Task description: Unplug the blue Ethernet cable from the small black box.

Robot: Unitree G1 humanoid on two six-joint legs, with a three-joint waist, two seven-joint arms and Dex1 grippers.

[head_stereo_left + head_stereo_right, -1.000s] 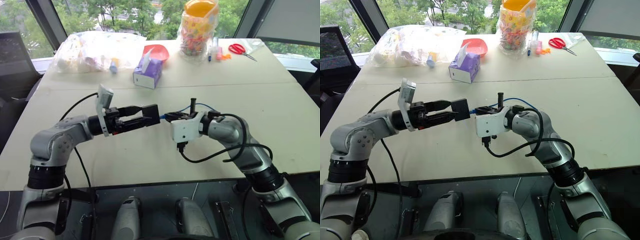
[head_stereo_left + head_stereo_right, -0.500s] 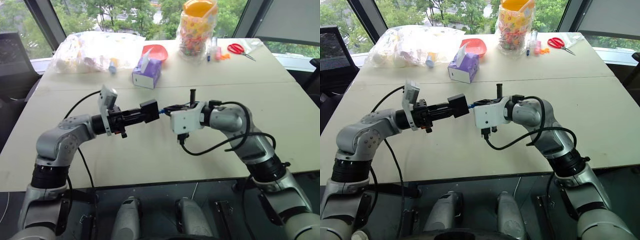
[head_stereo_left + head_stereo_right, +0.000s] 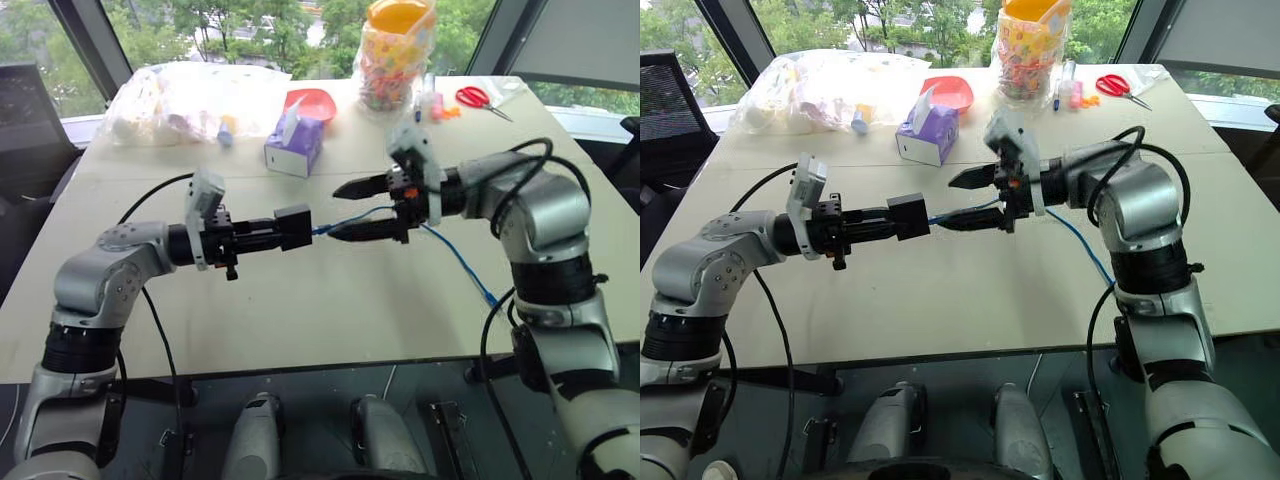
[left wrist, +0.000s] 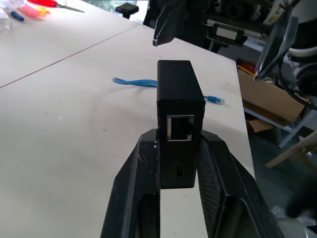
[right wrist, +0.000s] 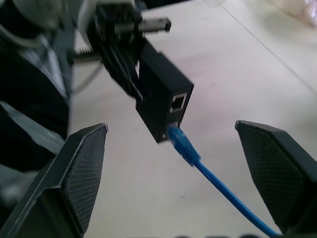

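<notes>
The left gripper (image 4: 179, 163) is clamped on the small black box (image 3: 294, 227), holding it level above the table (image 3: 300, 310); its fingers (image 4: 132, 193) press the box's two side faces, leaving the port face clear. The right gripper (image 5: 183, 163) stands with its jaws spread wide and holds nothing; it faces the box from just beside it.

The blue Ethernet cable (image 3: 455, 258) runs from the lower port of the box, between the right gripper's fingers, then down across the table toward the near edge; the plug appears seated, though the blurred close view leaves the depth of seating uncertain.

Handling, as judged: the box is light, rigid and smooth-sided, so it requires a firm clamp against pull; the cable is thin, limp and slippery, and will stretch or slide if gripped mid-length. Take hold at the stiff boot directly behind the plug; pull straight along the port axis; the latch tab is probably fragile.
</notes>
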